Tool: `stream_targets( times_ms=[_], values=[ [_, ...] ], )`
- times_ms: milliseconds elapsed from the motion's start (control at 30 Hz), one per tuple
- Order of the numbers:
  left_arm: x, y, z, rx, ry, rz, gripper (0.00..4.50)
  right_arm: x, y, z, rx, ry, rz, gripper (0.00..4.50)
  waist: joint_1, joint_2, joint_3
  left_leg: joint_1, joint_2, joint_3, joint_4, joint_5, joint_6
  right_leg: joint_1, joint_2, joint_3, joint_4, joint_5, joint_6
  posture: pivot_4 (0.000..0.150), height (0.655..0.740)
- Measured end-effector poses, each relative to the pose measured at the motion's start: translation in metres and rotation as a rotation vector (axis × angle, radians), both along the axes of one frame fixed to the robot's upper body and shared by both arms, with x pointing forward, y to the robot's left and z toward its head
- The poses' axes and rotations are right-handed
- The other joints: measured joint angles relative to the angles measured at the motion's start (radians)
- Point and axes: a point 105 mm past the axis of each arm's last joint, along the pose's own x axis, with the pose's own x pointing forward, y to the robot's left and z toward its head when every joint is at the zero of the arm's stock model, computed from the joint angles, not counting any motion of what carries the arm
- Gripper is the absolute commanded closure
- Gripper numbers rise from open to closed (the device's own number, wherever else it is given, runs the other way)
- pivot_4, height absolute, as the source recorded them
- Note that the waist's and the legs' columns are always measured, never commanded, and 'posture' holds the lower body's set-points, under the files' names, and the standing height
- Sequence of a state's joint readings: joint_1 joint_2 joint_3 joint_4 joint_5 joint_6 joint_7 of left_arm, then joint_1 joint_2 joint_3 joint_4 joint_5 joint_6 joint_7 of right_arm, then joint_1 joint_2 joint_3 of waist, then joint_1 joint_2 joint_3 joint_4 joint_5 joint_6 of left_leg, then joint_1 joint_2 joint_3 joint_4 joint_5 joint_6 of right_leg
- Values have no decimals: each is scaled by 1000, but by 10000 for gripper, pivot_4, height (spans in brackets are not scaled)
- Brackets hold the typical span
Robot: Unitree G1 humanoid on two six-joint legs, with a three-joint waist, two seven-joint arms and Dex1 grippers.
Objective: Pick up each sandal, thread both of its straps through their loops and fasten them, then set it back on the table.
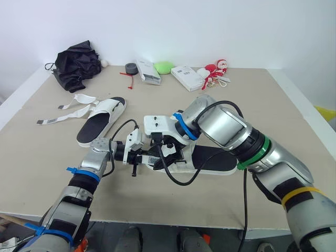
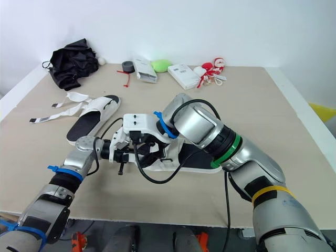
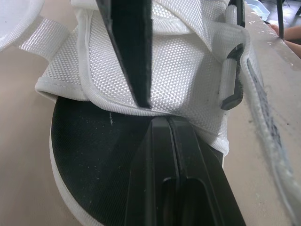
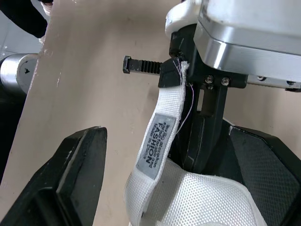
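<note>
one sandal (image 1: 212, 160) lies flat near the front edge of the bench (image 1: 273, 105), about mid-width, black footbed up. left jaws are shut beside its white strap (image 4: 160, 141), the one with the little printed label, and the strap runs from the sandal's upper straight to them. right jaws are spread wide, straddling that same strap and gripping nothing. the other sandal (image 1: 102, 122) sits well apart, further back toward the left edge, its two loose straps (image 1: 68, 111) lying undone on the bench beside it. black cloth bundle (image 1: 77, 65) in the back left corner.
</note>
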State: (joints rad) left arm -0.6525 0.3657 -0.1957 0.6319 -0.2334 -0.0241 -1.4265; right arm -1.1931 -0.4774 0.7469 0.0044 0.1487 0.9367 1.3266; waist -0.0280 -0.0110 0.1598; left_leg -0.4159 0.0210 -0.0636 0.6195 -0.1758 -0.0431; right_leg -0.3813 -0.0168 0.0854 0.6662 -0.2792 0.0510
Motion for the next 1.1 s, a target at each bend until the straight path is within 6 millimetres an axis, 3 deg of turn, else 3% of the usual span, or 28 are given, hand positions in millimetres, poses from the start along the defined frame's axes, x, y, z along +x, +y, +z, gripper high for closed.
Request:
stream_targets(
  times_ms=[200,300,600,800,833,867,933,1100],
  values=[
    [0,0,0,-1,0,2,45000,-3,1,-7,-27,17,12,34701,0,0,0,0,0,-1,0,0,0,0,0,-1,0,0,0,1500,7380],
    [0,0,0,-1,0,2,45000,-4,1,-8,-34,26,19,44536,0,0,0,0,0,-1,0,0,0,0,0,-1,0,0,0,1500,7380],
    [0,0,0,-1,0,1,45000,-5,0,-9,-37,38,23,44536,0,0,0,0,0,-3,0,0,0,1,0,-2,0,0,-1,1500,7380],
    [0,-1,0,-4,0,1,45000,-7,-6,5,24,77,35,44536,0,0,0,-1,-1,-4,0,0,0,1,0,-3,0,-1,0,1500,7380],
    [0,-2,0,-6,1,0,45000,-7,-11,20,87,94,31,44536,0,0,0,-1,-1,-5,0,0,0,2,0,-3,0,-1,0,1500,7380],
    [-1,-2,-1,-10,2,-1,45000,-8,-23,48,208,32,61,44536,1,0,0,-1,-2,-6,0,0,0,3,-1,-4,-1,-2,1,1500,7380],
    [-1,-2,-1,-9,3,-1,45000,-10,-31,65,284,-27,84,44536,0,-1,-1,1,-3,-6,-2,0,0,8,-2,-4,-1,-3,1,1500,7380],
    [-2,-4,-1,-14,4,-6,45000,-35,-64,79,440,-61,148,44536,3,-1,-1,0,-4,-8,-2,0,0,9,-3,-6,-2,-5,1,1500,7380]
  ],
)
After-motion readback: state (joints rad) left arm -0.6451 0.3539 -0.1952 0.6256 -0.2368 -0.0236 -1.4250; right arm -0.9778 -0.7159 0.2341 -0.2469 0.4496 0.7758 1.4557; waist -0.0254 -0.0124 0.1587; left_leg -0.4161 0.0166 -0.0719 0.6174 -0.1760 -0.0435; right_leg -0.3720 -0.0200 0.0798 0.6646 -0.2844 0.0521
